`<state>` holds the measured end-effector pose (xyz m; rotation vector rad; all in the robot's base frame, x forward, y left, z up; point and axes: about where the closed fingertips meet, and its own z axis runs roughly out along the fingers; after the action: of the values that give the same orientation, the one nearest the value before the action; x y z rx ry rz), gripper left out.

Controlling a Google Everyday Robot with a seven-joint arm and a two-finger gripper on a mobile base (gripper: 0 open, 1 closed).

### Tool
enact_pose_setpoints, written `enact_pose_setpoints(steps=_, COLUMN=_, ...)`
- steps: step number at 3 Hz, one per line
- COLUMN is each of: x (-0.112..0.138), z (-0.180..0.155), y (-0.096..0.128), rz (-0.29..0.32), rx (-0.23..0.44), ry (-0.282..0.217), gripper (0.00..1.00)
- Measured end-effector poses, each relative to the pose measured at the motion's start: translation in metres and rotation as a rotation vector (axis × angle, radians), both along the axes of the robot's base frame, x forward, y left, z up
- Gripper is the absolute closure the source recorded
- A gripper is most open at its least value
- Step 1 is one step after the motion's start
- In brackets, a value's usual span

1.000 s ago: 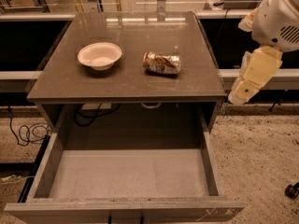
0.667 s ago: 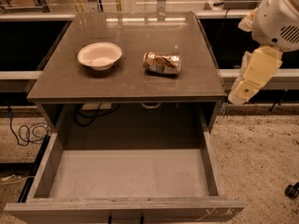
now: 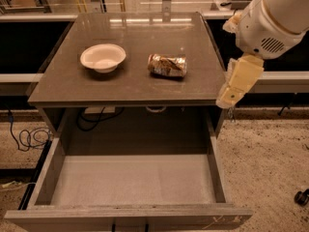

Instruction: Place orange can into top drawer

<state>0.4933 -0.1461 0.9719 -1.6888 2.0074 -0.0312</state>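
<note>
We show the top drawer [image 3: 133,180] open, pale floor exposed; orange can [image 3: 167,65] lying beside bowl [image 3: 103,57] on worktop [image 3: 140,88]; gripper [image 3: 228,99] right of worktop, its state we cannot tell.

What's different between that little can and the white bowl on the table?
The orange can lies on its side; the white bowl stands upright, open side up. The can is shiny with mottled print; the bowl is plain white. The can sits nearer the gripper, which hangs beside the table's right edge. Both rest on the tabletop, above the open top drawer.
</note>
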Motion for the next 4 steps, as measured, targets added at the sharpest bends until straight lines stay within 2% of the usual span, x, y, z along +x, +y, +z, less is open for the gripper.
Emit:
enact_pose_setpoints(steps=1, x=0.0, z=0.0, y=0.0, rz=0.001, rx=0.0, ry=0.0, gripper=0.0)
enact_pose_setpoints(steps=2, x=0.02, z=0.003, y=0.025, rz=0.082, rx=0.009, ry=-0.027, gripper=0.0)
enact_pose_setpoints(steps=3, x=0.049, z=0.006, y=0.06, rz=0.173, rx=0.049, ry=-0.052, gripper=0.0)
enact_pose_setpoints(steps=4, x=0.072, z=-0.004, y=0.081, rz=0.219, rx=0.062, ry=-0.037, gripper=0.0)
